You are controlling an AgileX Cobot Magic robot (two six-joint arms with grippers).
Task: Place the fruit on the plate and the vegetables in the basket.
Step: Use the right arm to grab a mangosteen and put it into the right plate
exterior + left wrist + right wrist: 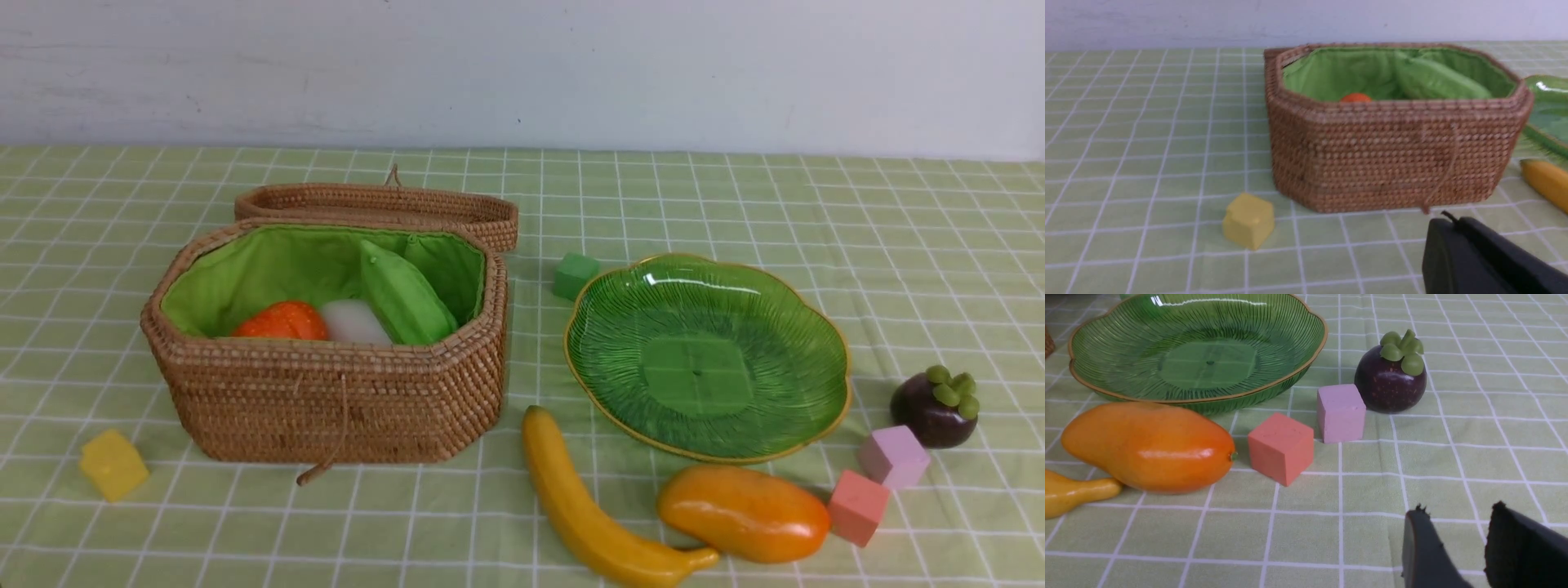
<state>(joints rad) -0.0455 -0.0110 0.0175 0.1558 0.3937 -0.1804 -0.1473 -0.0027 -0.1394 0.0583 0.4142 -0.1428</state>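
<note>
Basket [326,392]: on the left of the checked tablecloth [735,188], open, with its lid [375,208] lying back behind it.
Basket contents: the front view shows a pumpkin [282,321], a white radish [353,321] and a green gourd [404,298] leaning on the lining. The left wrist view shows only the pumpkin's top and the gourd.
Plate [571,343]: right of the basket, nothing on it.
Banana [584,506]: on the cloth between basket and plate, on the near side.
Mango [743,513]: on the cloth just in front of the plate, beside the banana's tip.
Mangosteen [935,408]: on the cloth right of the plate, upright.
Cubes: green cube [575,275] behind the plate, seen only in the front view; yellow cube [113,464] near the basket's left corner; lilac cube [894,456] and coral cube [857,506] between mango and mangosteen.
Left gripper [1447,222]: seen only in its own wrist view, fingers pressed together, holding nothing, above the cloth in front of the basket.
Right gripper [1457,510]: seen only in its own wrist view, fingers apart with bare cloth between them, holding nothing, on the near side of the cubes.
</note>
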